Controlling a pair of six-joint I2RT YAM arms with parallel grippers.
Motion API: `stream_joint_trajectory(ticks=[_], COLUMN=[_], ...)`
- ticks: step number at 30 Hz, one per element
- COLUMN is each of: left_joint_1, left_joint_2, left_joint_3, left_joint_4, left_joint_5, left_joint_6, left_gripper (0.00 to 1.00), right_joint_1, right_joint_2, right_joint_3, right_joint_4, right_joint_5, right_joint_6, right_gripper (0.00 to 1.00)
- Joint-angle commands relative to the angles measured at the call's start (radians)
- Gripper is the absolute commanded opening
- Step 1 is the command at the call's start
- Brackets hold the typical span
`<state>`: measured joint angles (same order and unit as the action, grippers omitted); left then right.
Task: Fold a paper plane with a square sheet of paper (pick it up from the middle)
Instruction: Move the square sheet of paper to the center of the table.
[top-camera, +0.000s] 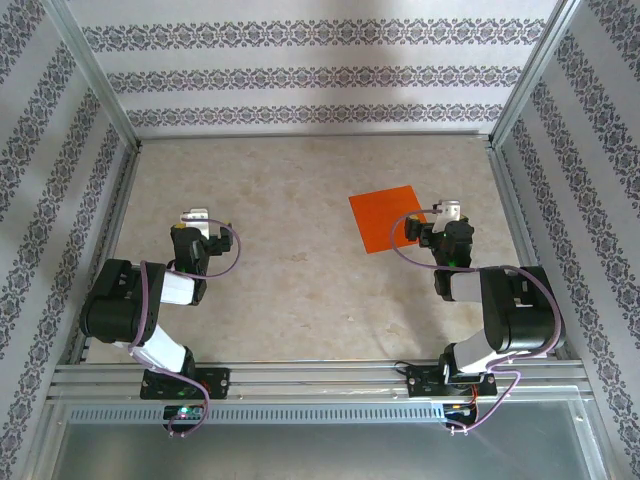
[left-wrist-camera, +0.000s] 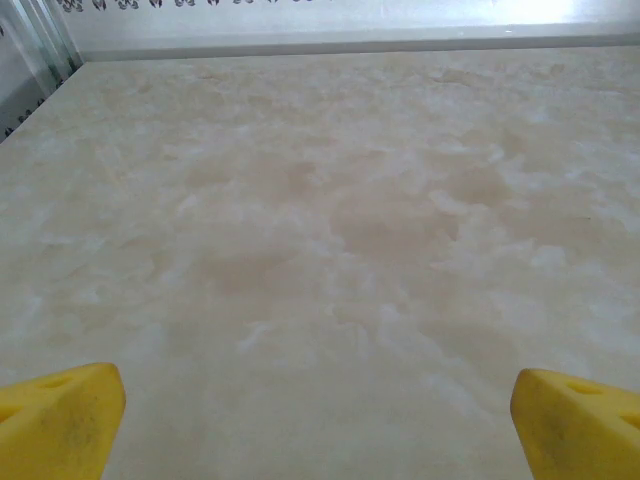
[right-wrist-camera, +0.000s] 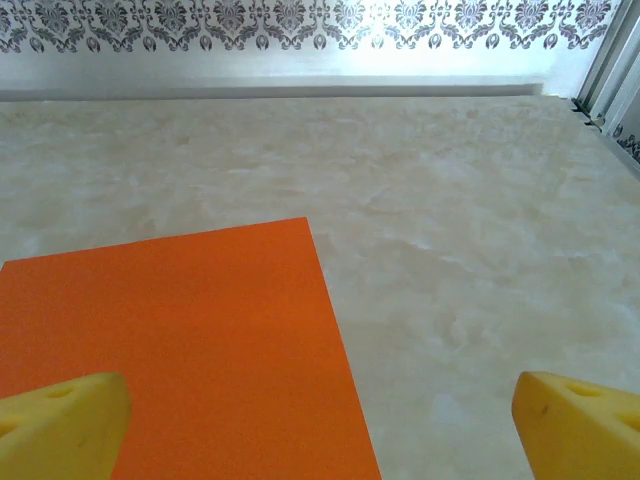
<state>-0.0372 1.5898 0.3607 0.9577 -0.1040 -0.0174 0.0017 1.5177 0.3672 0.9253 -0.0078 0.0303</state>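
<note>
- Where the right half of the table (top-camera: 300, 290) lies, one square sheet of paper (top-camera: 383, 217) is laid flat, slightly turned.
- Two pincers are seen: left gripper (top-camera: 195, 216) and right gripper (top-camera: 447, 210), both spread apart, empty.

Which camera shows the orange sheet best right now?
Top external: nearly the whole sheet shows, lying flat and unfolded, with just its near right corner behind the right arm. Right wrist shows one corner up close, cropped left and below. Left wrist faces tabletop.
</note>
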Motion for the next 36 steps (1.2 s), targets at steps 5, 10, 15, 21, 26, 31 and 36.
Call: stream_joint_trajectory(ticks=[5, 10, 15, 21, 26, 31, 36], left_joint_1=[0.01, 0.011, 0.011, 0.014, 0.02, 0.02, 0.02], left_joint_2=[0.005, 0.004, 0.004, 0.004, 0.004, 0.002, 0.002], left_joint_3=[0.014, 0.015, 0.017, 0.02, 0.023, 0.023, 0.02], left_joint_4=[0.021, 0.021, 0.016, 0.008, 0.002, 0.002, 0.007], left_joint_5=[0.017, 0.017, 0.015, 0.024, 0.036, 0.036, 0.036], left_joint_6=[0.02, 0.019, 0.017, 0.014, 0.011, 0.011, 0.011], left_gripper=[0.99, 0.99, 0.99, 0.99, 0.99, 0.99, 0.99], right_joint_1=[-0.007, -0.007, -0.006, -0.006, -0.006, -0.007, -0.004], right_joint_2=[0.01, 0.01, 0.01, 0.01, 0.01, 0.01, 0.01], right_joint_3=[0.002, 0.004, 0.004, 0.007, 0.007, 0.007, 0.004], right_joint_4=[0.033, 0.03, 0.03, 0.026, 0.026, 0.026, 0.029], right_joint_5=[0.008, 0.008, 0.008, 0.008, 0.009, 0.009, 0.01], right_joint_6=[0.018, 0.016, 0.016, 0.017, 0.017, 0.016, 0.013], right_gripper=[0.98, 0.98, 0.98, 0.98, 0.98, 0.98, 0.98])
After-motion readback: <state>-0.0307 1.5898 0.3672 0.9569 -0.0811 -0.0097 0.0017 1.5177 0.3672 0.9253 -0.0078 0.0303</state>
